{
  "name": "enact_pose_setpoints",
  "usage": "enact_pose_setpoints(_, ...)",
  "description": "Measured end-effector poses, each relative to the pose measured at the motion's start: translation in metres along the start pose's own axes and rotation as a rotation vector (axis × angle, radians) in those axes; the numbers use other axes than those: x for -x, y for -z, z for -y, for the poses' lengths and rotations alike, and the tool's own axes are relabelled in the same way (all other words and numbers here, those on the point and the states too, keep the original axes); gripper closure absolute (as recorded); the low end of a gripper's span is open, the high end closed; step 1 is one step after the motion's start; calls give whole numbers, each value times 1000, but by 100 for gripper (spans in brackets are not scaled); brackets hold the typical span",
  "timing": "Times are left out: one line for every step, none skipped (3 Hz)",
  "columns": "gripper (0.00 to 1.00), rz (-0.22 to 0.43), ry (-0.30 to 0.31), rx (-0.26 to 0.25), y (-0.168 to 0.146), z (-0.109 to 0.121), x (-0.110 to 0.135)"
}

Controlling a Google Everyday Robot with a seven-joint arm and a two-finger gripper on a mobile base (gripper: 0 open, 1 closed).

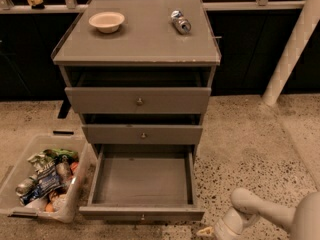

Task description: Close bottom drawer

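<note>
The bottom drawer of the grey cabinet is pulled far out, its deep box empty, its front and small knob near the lower edge of the view. The middle drawer and top drawer stand slightly out. My white arm comes in from the lower right. My gripper is low at the frame's bottom edge, just right of the bottom drawer's front corner, mostly cut off.
A clear plastic bin of snack packets and cans sits on the floor left of the open drawer. On the cabinet top lie a beige bowl and a can on its side. A white post stands at right.
</note>
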State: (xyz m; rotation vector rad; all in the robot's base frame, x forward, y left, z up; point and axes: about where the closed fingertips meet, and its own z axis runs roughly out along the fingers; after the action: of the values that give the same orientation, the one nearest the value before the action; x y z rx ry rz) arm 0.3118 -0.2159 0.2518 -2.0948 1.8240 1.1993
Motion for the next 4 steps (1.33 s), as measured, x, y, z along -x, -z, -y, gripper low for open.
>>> enact_pose_setpoints(0,10,0,13,-27,26,-1)
enact_pose_setpoints(0,18,-28,-73,-31,55,6)
enact_pose_setpoints(0,16,-30,-86,-32,59,5)
enact_pose_setpoints(0,0,-67,-38,-50,58,-7)
